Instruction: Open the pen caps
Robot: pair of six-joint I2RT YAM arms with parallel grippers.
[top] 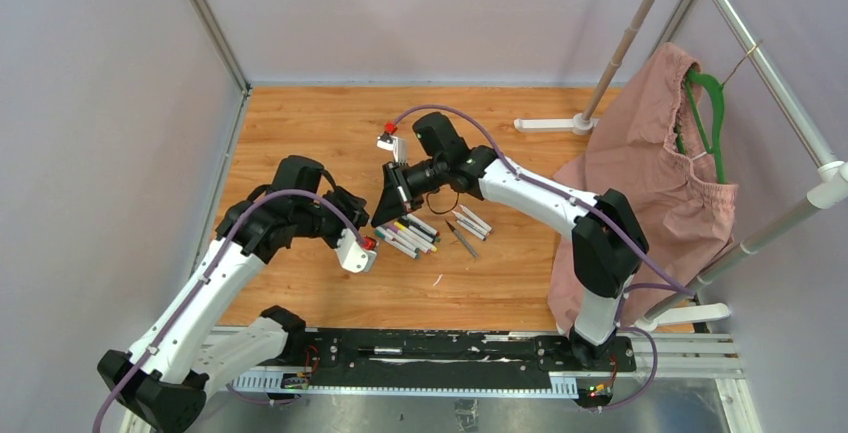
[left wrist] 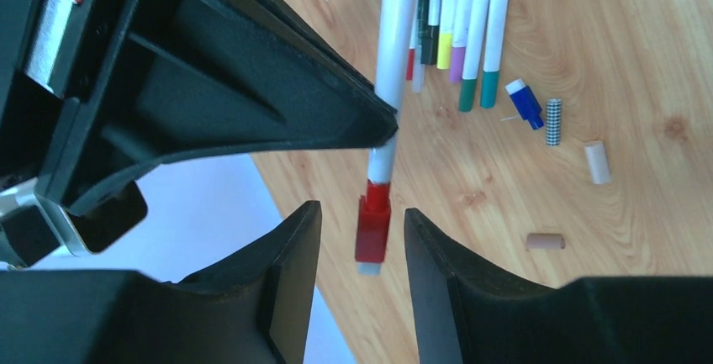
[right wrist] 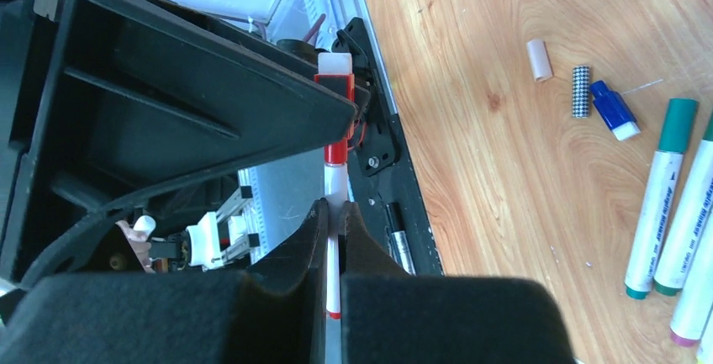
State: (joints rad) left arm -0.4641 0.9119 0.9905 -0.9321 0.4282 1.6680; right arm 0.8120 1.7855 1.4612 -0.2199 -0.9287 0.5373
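Left gripper [left wrist: 361, 214] gapes round red cap [left wrist: 372, 228] (blurred); right gripper [right wrist: 335, 208] pinches the pen [left wrist: 395, 36].

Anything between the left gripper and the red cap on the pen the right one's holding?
Nothing visible. The red cap sits between the open fingers of the left gripper, a bare gap on each side. The right gripper clamps the white barrel, clear of the cap.

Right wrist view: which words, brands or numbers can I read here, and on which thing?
No text is readable.
On the green-capped marker: a line of dark print along its white barrel, too small and blurred to read.
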